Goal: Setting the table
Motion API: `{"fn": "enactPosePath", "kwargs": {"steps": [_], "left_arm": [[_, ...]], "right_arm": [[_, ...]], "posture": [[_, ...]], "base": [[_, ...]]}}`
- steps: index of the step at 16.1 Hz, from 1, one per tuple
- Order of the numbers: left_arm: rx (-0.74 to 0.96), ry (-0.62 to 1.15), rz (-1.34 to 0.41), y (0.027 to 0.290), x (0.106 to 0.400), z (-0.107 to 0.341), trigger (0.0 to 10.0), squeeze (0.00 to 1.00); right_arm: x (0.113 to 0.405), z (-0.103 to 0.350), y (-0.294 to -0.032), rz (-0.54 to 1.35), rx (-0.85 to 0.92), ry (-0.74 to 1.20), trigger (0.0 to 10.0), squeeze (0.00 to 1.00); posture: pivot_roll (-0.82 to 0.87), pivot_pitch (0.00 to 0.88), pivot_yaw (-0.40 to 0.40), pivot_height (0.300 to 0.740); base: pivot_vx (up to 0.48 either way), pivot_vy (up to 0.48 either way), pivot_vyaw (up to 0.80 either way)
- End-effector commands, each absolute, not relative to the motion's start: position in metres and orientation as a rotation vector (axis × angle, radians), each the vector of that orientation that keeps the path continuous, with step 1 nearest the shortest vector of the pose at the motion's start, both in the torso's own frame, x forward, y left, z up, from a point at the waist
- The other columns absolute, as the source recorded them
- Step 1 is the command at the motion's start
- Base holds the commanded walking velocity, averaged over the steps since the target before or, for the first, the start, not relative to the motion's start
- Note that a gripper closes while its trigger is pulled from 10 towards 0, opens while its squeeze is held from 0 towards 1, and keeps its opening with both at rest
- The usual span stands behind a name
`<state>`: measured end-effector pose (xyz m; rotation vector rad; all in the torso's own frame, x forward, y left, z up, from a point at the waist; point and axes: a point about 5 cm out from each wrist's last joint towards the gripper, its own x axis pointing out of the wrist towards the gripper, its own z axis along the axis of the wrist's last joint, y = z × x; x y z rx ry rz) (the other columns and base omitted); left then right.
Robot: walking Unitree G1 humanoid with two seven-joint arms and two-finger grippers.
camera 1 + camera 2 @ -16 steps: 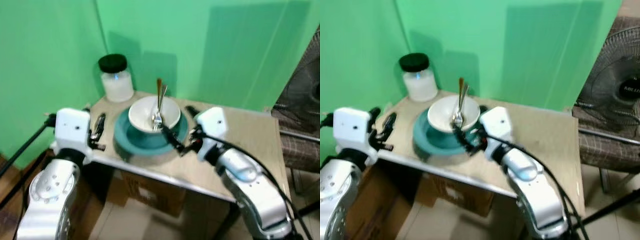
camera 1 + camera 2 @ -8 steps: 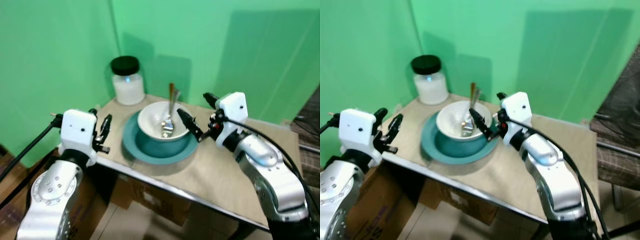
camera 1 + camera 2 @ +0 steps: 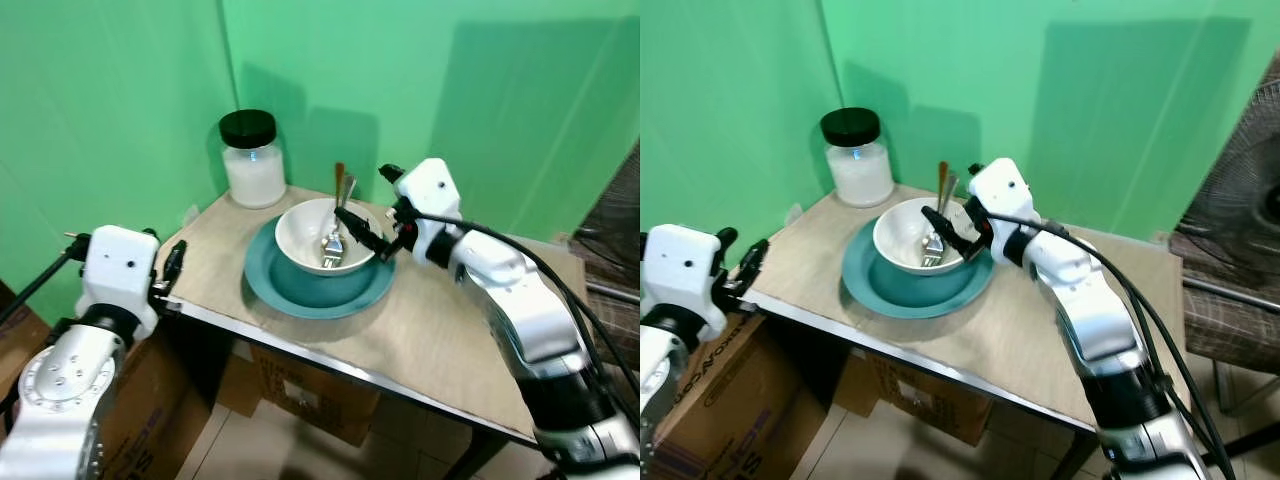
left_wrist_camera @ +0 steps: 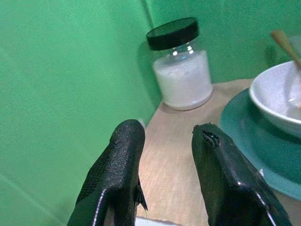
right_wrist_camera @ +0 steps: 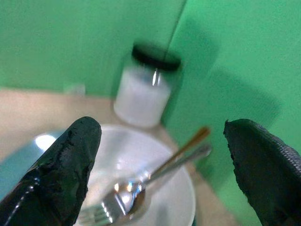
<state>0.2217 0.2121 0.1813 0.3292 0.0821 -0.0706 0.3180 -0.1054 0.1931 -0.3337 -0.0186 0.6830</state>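
A white bowl [image 3: 322,232] sits on a teal plate [image 3: 300,296] on the small beige table [image 3: 440,340]. A fork [image 5: 101,211] and a wooden-handled spoon [image 5: 188,142] lean inside the bowl, handles toward the wall. My right gripper [image 3: 366,203] hovers over the bowl's right rim, open wide, one finger [image 5: 63,172] low over the bowl and nothing held. At the table's left edge my left gripper [image 3: 170,268] is open and empty, its fingertips [image 4: 128,136] pointing toward the jar and plate.
A glass jar [image 3: 251,160] of white powder with a black lid stands at the table's back left corner by the green wall. Cardboard boxes [image 3: 300,400] sit under the table. A fan [image 3: 1240,160] and a checked seat [image 3: 1230,320] stand to the right.
My right gripper has moved toward the back wall, still above the bowl's rim. The left gripper has drawn back to the table's left edge. The camera has also shifted.
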Motion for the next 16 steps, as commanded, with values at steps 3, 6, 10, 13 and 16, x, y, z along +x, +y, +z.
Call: {"fn": "enactPosePath", "kwargs": {"steps": [3,6,10,13,16], "left_arm": [[0.326,0.094,-0.186,0.207,0.219,0.181,10.0,0.0],[0.298,0.071,-0.322,0.198,0.216,0.183,10.0,0.0],[0.288,0.104,-0.481,0.194,0.209,0.184,10.0,0.0],[0.288,0.112,-0.516,0.194,0.206,0.185,10.0,0.0],[0.278,0.122,-0.563,0.19,0.202,0.184,10.0,0.0]], "right_arm": [[0.336,0.184,-0.082,0.653,-0.164,0.239,10.0,0.0],[0.343,0.181,-0.046,0.677,-0.121,0.294,10.0,0.0],[0.359,0.17,-0.023,0.467,-0.158,0.406,10.0,0.0],[0.364,0.168,-0.019,0.389,-0.143,0.425,10.0,0.0],[0.366,0.159,-0.015,0.327,-0.158,0.456,10.0,0.0]], "posture": [[0.02,0.025,0.04,0.74],[0.01,0.033,0.043,0.74],[0.01,0.054,0.039,0.74],[0.01,0.067,0.043,0.74],[0.01,0.071,0.046,0.74]], "base": [[0.0,0.0,0.0],[0.0,0.0,0.0],[0.0,0.0,0.0],[0.0,0.0,0.0],[0.0,0.0,0.0]]}}
